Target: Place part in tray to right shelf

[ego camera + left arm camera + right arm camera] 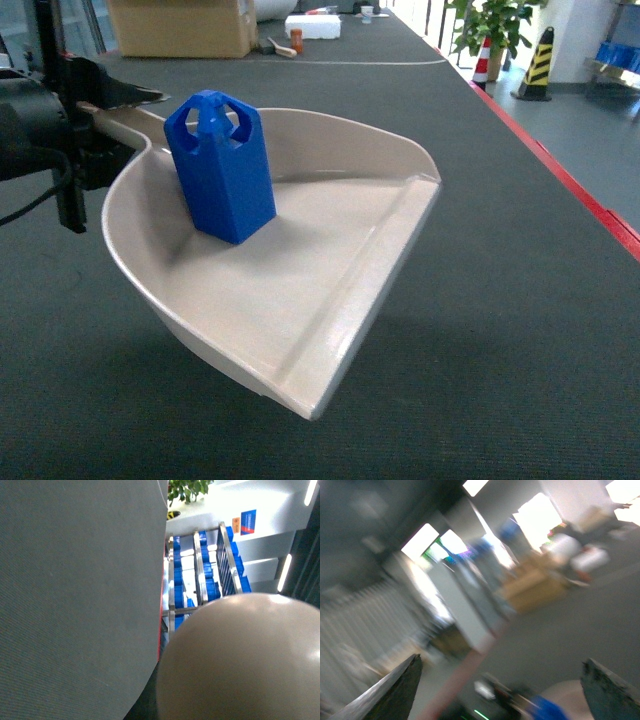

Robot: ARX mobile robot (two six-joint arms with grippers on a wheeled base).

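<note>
The left gripper (120, 110) is clamping the tray (330, 310) handle; the part (220, 165) is standing inside. The right gripper (500, 690) is spread wide.

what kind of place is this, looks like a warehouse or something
Probably a factory or logistics hall: a stainless-steel roller rack holding blue plastic crates, a yellow-and-black striped safety cone, and a brown cardboard box on a grey table top with a red edge line.

Item count, head view: one blue part (220, 165); one cream tray (330, 290); one cardboard box (182, 27); one white box (313, 26); one potted plant (493, 25); two striped cones (539, 62). Left wrist view: one steel shelf (197, 575).
</note>
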